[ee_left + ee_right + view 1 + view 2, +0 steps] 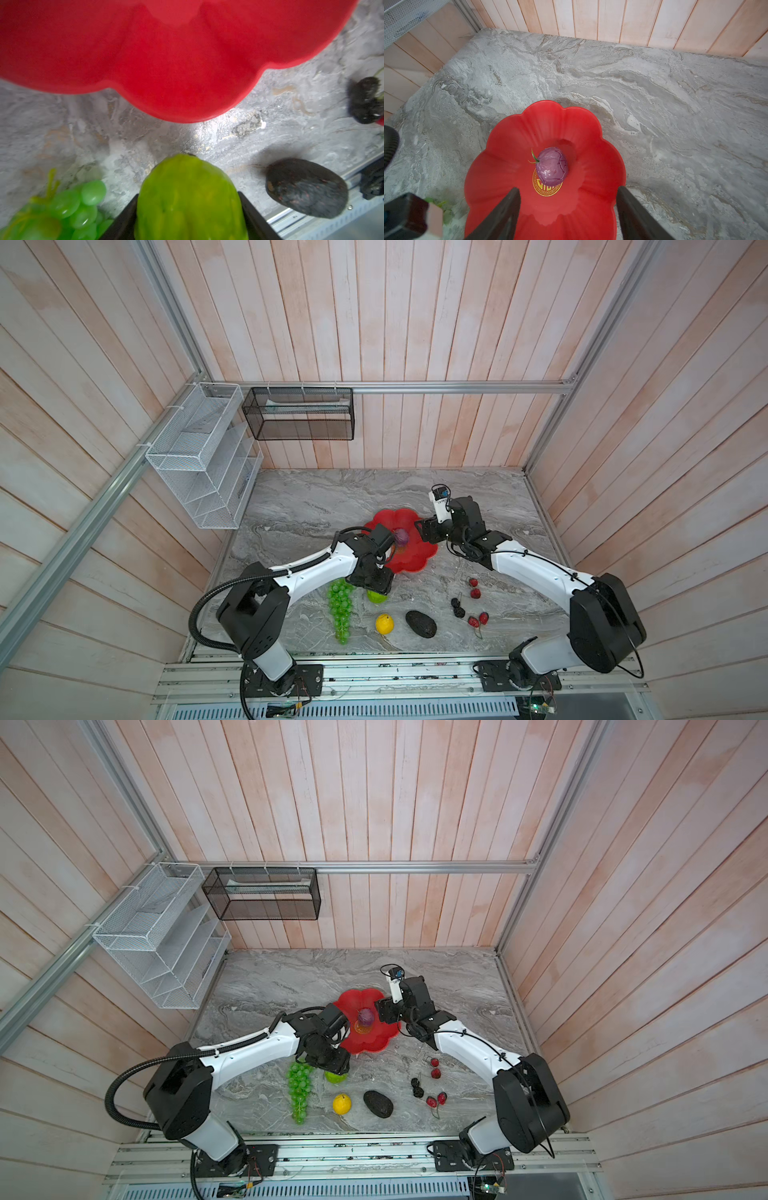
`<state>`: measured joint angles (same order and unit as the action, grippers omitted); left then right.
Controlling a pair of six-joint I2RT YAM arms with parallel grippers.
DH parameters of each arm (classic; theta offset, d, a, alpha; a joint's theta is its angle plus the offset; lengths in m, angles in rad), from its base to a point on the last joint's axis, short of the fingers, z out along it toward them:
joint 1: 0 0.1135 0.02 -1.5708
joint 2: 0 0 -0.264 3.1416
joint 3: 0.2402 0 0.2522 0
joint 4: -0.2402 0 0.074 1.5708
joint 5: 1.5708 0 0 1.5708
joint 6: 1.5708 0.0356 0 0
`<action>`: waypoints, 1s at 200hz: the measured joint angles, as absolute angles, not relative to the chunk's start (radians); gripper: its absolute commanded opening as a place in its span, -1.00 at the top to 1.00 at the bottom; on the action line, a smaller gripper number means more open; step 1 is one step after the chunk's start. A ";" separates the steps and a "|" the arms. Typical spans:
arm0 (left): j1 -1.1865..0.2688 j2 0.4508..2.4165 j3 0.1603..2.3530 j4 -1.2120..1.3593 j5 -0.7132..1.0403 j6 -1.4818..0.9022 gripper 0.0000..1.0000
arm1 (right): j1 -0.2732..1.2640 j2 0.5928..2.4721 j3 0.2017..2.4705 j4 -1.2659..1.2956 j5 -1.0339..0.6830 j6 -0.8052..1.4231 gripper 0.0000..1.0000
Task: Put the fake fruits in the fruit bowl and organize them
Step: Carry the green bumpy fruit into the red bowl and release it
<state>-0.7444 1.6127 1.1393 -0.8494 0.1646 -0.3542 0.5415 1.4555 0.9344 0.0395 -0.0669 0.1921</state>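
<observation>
Lime-green ball [187, 197] sits between the left fingers [124, 218], which are closed in against both its sides. It is low over the surface [104, 135]; cannot tell if it is lifted yet. Fruit bowl [166, 62] lies just ahead of these fingers, with its near petal rim between the ball and the dish floor.

Risks:
- The bumpy round skin may slip out of a shallow pinch and roll off.
- A low carry would clip the rim and shove or tip the dish.
- Purple ball [552, 167] rests in the bowl centre on the gold emblem [548, 190], and a drop there would likely knock it rolling.
- Right fingers [631, 207] hang wide apart and empty over the bowl's opposite rim, purple ball just ahead of them. Both arms crowd the dish, so a clash is possible if the left reaches deep.
- Grape bunch [68, 207] lies just beside the left fingers and could get dragged.

Avocado [305, 187], lemon [384, 623], black berries [457, 608] and red berries [473, 588] lie on the surface behind the left fingers, none in the path.
</observation>
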 measured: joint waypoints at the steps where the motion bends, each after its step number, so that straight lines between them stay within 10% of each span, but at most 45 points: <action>1: -0.742 1.608 1.140 -0.850 0.165 -0.354 -0.14 | 0.542 1.455 0.934 0.039 -0.067 0.192 -0.46; 200: -0.554 1.974 1.546 -0.670 0.014 -0.341 -0.10 | 0.542 1.307 0.855 0.020 -0.089 0.236 -0.44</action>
